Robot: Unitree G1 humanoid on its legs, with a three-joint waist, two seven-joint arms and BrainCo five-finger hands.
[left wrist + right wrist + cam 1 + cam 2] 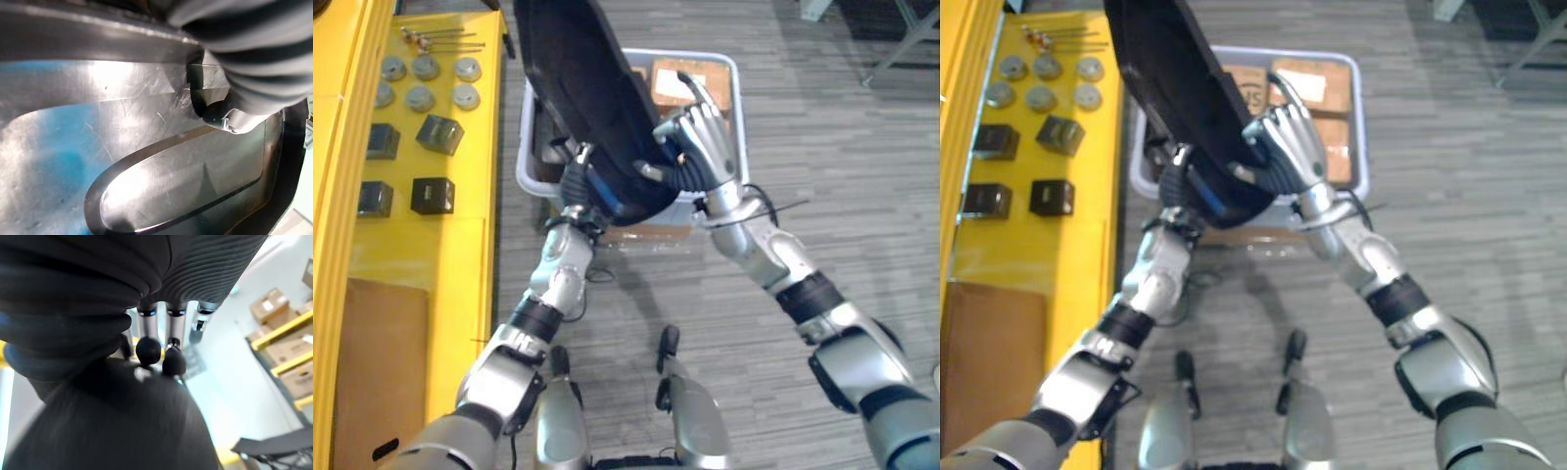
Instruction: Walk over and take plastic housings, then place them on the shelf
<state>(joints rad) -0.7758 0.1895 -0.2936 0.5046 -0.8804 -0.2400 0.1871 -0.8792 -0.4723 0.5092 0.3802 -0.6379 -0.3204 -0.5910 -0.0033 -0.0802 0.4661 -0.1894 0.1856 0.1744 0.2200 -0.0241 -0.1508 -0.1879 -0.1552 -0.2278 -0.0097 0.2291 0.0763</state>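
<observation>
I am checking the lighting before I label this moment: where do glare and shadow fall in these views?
Left wrist view: strong white glare and a blue patch on the glossy housing. Right wrist view: bright background, so the housing and the right hand show dark against it. Eye views: the shelf is evenly lit, the housing nearly black, without glare.

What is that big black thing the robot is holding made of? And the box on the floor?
The black housing is probably moulded plastic: matt dark outside, glossy and finely scratched with pressed contours in the left wrist view. The bin looks like pale grey plastic, thin-walled with a rounded rim. The boxes inside look like brown cardboard.
</observation>
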